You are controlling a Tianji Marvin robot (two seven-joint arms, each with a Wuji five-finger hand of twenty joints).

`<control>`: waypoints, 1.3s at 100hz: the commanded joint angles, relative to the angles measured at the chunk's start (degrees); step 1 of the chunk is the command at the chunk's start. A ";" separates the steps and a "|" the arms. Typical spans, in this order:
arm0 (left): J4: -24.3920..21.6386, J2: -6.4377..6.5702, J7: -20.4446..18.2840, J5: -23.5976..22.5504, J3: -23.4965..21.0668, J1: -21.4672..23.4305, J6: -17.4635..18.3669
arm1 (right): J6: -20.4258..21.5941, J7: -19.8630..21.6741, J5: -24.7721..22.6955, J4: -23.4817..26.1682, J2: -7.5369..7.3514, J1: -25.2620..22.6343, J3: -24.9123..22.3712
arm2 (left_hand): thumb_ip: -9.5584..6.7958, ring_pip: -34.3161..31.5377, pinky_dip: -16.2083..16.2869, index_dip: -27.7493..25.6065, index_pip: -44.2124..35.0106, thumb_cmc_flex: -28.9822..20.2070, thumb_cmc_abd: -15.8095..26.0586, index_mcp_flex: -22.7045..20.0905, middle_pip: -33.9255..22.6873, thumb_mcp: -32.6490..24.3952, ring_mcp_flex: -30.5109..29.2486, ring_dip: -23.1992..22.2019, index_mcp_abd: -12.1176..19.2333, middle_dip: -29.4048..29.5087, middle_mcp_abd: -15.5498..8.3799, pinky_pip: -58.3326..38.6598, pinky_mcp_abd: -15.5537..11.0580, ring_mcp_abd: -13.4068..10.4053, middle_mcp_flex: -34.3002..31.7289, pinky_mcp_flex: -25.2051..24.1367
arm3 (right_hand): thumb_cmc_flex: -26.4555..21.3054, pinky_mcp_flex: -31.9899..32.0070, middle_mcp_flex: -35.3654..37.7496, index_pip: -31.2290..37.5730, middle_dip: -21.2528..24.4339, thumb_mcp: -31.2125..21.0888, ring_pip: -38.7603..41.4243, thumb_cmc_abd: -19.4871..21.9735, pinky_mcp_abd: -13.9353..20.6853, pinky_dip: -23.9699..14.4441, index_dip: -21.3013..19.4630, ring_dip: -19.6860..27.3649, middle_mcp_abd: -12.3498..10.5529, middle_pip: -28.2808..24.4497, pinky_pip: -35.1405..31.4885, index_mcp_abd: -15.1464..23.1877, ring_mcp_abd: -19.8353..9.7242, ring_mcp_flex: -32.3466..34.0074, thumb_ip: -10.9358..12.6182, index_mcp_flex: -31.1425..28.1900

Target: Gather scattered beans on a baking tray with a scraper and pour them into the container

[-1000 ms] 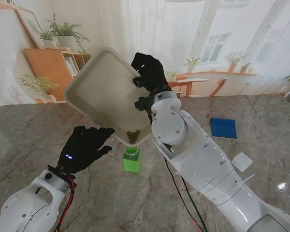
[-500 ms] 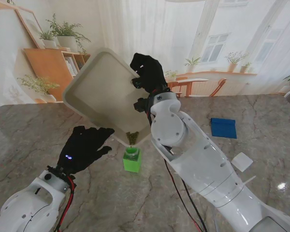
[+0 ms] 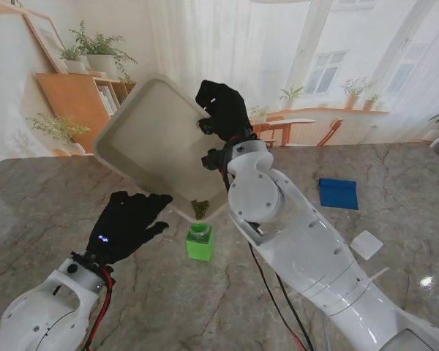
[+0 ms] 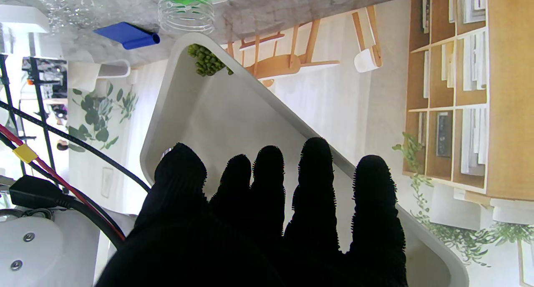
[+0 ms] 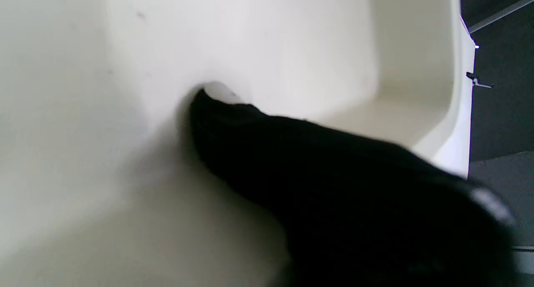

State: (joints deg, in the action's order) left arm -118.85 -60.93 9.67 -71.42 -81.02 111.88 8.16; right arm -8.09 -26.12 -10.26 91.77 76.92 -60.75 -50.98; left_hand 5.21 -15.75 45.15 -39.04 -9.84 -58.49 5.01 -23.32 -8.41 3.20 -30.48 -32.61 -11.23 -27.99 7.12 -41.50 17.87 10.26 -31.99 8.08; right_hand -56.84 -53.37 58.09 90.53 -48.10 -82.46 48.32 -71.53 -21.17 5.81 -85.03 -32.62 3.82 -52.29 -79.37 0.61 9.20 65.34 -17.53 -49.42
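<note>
My right hand (image 3: 222, 108) is shut on the rim of the white baking tray (image 3: 150, 142) and holds it steeply tilted in the air, one corner pointing down. Green beans (image 3: 199, 208) are heaped in that low corner, right over the clear-necked green container (image 3: 199, 242) on the marble table. The left wrist view shows the beans (image 4: 206, 61) at the tray (image 4: 233, 124) corner beside the container (image 4: 186, 5) mouth. My left hand (image 3: 126, 223) hovers open to the left of the container, fingers spread, holding nothing. In the right wrist view a black finger (image 5: 267, 153) presses on the tray's surface (image 5: 125, 91).
A blue scraper (image 3: 338, 193) lies on the table to the right, also in the left wrist view as the blue scraper (image 4: 126, 35). A small white square piece (image 3: 366, 244) lies nearer to me on the right. My right arm (image 3: 300, 241) crosses the middle of the table.
The tray has tipped slightly steeper and shifted a little left, with the beans staying bunched in the low corner over the container. The left hand has not moved.
</note>
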 commanded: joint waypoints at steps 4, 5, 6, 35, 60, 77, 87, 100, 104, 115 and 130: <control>-0.28 -0.11 0.14 -0.13 -0.01 0.55 -0.19 | 0.53 0.79 0.00 0.55 0.02 0.20 -0.05 | -2.61 0.02 1.53 -0.84 0.46 0.04 3.92 0.24 0.47 -0.48 -0.94 -0.52 -0.24 0.40 0.32 0.73 1.28 -0.15 -0.08 -0.57 | -8.93 -6.19 2.11 2.58 -2.24 -7.50 10.45 1.78 0.65 -3.96 -1.92 -1.33 -8.05 -9.14 -15.52 -0.74 -4.43 2.84 1.59 -0.65; -0.29 -0.11 0.15 -0.14 -0.01 0.56 -0.20 | 0.54 0.80 0.00 0.55 0.02 0.20 -0.05 | -2.61 0.04 1.53 -0.83 0.46 0.04 3.89 0.21 0.46 -0.47 -0.89 -0.52 -0.21 0.39 0.32 0.73 1.29 -0.17 -0.09 -0.56 | -8.93 -6.19 2.11 2.58 -2.24 -7.50 10.46 1.79 0.64 -3.95 -1.92 -1.33 -8.05 -9.14 -15.52 -0.75 -4.43 2.85 1.60 -0.66; -0.29 -0.11 0.15 -0.15 -0.02 0.57 -0.21 | 0.54 0.80 0.01 0.56 0.02 0.19 -0.05 | -2.61 0.03 1.53 -0.83 0.44 0.00 3.85 0.17 0.45 -0.49 -0.93 -0.52 -0.19 0.39 0.31 0.72 1.30 -0.15 -0.11 -0.55 | -8.93 -6.18 2.10 2.58 -2.24 -7.50 10.46 1.80 0.64 -3.94 -1.91 -1.33 -8.05 -9.14 -15.50 -0.75 -4.43 2.84 1.60 -0.67; -0.31 -0.13 0.19 -0.11 -0.02 0.68 -0.35 | 0.78 0.95 -0.57 1.24 -0.16 -0.03 -0.03 | -2.60 0.01 1.55 -0.92 0.37 0.01 3.84 0.12 0.44 -0.49 -1.00 -0.54 -0.19 0.38 0.32 0.69 1.37 -0.15 -0.18 -0.55 | -8.99 -6.22 2.04 2.60 -2.21 -7.50 10.52 1.71 0.55 -3.94 -1.88 -1.28 -8.00 -9.13 -15.56 -0.80 -4.40 2.86 1.60 -0.68; -0.37 -0.14 0.07 -0.05 -0.05 0.78 -0.43 | 1.05 0.94 -1.05 1.75 -0.24 -0.22 0.14 | -2.56 0.00 1.56 -1.04 0.32 -0.01 3.77 0.13 0.47 -0.45 -1.05 -0.56 -0.15 0.40 0.35 0.68 1.33 -0.08 -0.15 -0.49 | -9.02 -6.27 2.11 2.61 -2.20 -7.50 10.59 1.59 0.48 -3.92 -1.87 -1.26 -7.93 -9.17 -15.65 -0.80 -4.29 2.89 1.62 -0.68; -0.40 -0.14 0.01 0.00 -0.13 0.82 -0.40 | 1.36 1.27 -1.65 2.11 -0.46 -0.45 0.28 | -2.58 0.02 1.55 -1.04 0.35 0.00 3.81 0.11 0.48 -0.48 -1.04 -0.56 -0.11 0.41 0.24 0.72 1.29 -0.10 -0.17 -0.50 | -9.10 -6.30 2.15 2.59 -2.12 -7.50 10.64 1.41 0.31 -3.90 -1.85 -1.19 -7.74 -9.14 -15.77 -0.98 -4.21 2.97 1.64 -0.64; -0.45 -0.14 -0.05 -0.02 -0.17 0.89 -0.39 | 1.54 1.43 -1.71 2.17 -0.53 -0.58 0.29 | -2.59 0.01 1.56 -1.06 0.33 -0.10 3.75 0.06 0.44 -0.54 -1.07 -0.56 -0.10 0.39 0.31 0.73 1.29 -0.11 -0.26 -0.49 | -9.08 -6.27 2.13 2.60 -2.11 -7.50 10.66 1.43 0.26 -3.84 -1.83 -1.15 -7.75 -9.15 -15.73 -1.10 -4.18 2.97 1.66 -0.66; -0.45 -0.14 -0.24 0.12 -0.18 0.91 -0.43 | 1.79 1.47 -2.01 2.42 -0.63 -0.79 0.29 | -2.59 0.01 1.56 -1.04 0.34 -0.05 3.78 0.03 0.48 -0.52 -1.06 -0.57 -0.14 0.41 0.31 0.77 1.36 -0.04 -0.19 -0.53 | -9.08 -6.32 2.16 2.60 -2.09 -7.50 10.70 1.41 0.21 -3.85 -1.80 -1.14 -7.74 -9.17 -15.80 -1.06 -4.20 2.97 1.68 -0.67; -0.45 -0.14 -0.35 0.17 -0.18 0.90 -0.43 | 1.84 1.47 -2.03 2.50 -0.64 -0.85 0.30 | -2.57 0.03 1.56 -1.06 0.33 0.00 3.80 0.04 0.47 -0.48 -1.02 -0.56 -0.15 0.41 0.34 0.78 1.38 -0.04 -0.21 -0.53 | -9.08 -6.31 2.16 2.60 -2.09 -7.50 10.70 1.41 0.19 -3.84 -1.80 -1.13 -7.73 -9.17 -15.80 -1.06 -4.20 2.97 1.68 -0.67; -0.51 -0.13 -0.61 0.18 -0.23 0.94 -0.50 | 2.12 1.31 -2.20 2.79 -0.63 -1.05 0.42 | -2.59 0.03 1.58 -1.03 0.36 0.03 3.80 0.01 0.46 -0.50 -1.06 -0.56 -0.07 0.42 0.25 0.77 1.36 -0.13 -0.26 -0.49 | -9.11 -6.30 2.13 2.60 -2.05 -7.50 10.70 1.34 0.23 -3.83 -1.78 -1.11 -7.64 -9.16 -15.80 -1.05 -4.06 2.93 1.66 -0.67; -0.43 -0.14 -0.79 0.36 -0.23 0.93 -0.53 | 2.67 1.26 -3.08 3.11 -0.77 -1.23 0.63 | -2.59 0.05 1.58 -1.00 0.36 0.02 3.79 -0.03 0.48 -0.51 -1.09 -0.54 -0.11 0.44 0.33 0.80 1.43 -0.06 -0.26 -0.54 | -9.13 -6.29 2.11 2.62 -2.01 -7.50 10.76 1.28 0.15 -3.80 -1.76 -1.12 -7.61 -9.16 -15.80 -1.14 -4.05 2.96 1.68 -0.70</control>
State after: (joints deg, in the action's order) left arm -119.13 -60.95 9.00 -71.30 -81.30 112.35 7.81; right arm -6.09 -25.45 -13.01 94.03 76.16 -61.98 -50.41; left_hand 5.21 -15.75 45.15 -39.63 -9.84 -58.49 5.01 -23.32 -8.41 3.20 -30.49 -32.61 -11.23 -27.99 7.12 -41.50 17.87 10.26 -31.99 8.08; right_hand -56.87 -53.60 58.09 90.54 -48.10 -82.46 48.79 -71.81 -21.33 5.81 -85.03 -32.13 3.82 -52.56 -79.37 0.55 9.33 65.34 -17.53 -49.42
